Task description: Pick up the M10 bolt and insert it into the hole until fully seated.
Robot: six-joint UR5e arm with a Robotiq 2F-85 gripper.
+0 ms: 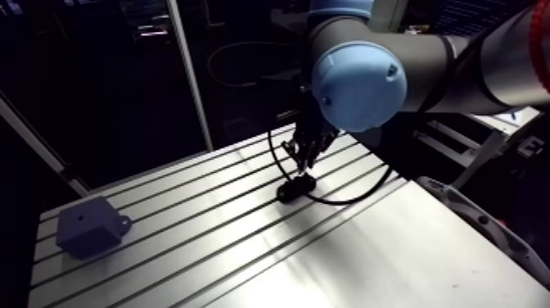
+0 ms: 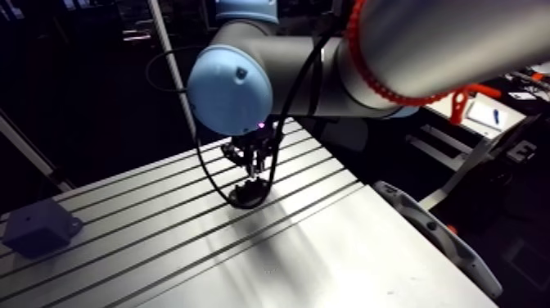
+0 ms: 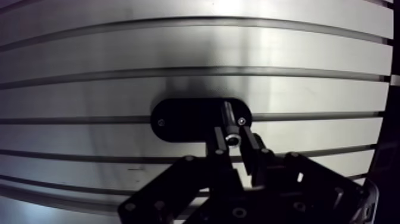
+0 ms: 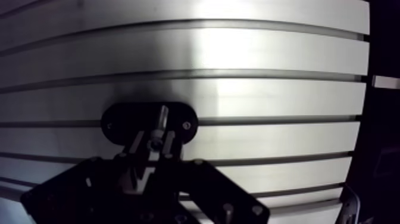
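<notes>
Pinching the M10 bolt [image 3: 228, 122] near its head, the end effector [image 3: 234, 144] holds it upright, tip at the black oval holder [image 3: 184, 119]; the grey-blue block [image 1: 90, 225], likely bearing the hole, sits well apart across the tabletop [image 1: 368, 246].

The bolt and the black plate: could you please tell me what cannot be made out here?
Wrist view: the bolt, in the gripper, hides part of the black plate beneath it; any hole there, or whether the tip is in it, cannot be told.
Arm view: the bolt is too small and dark.
Arm view: the blue joint cap covers the gripper's top.
</notes>
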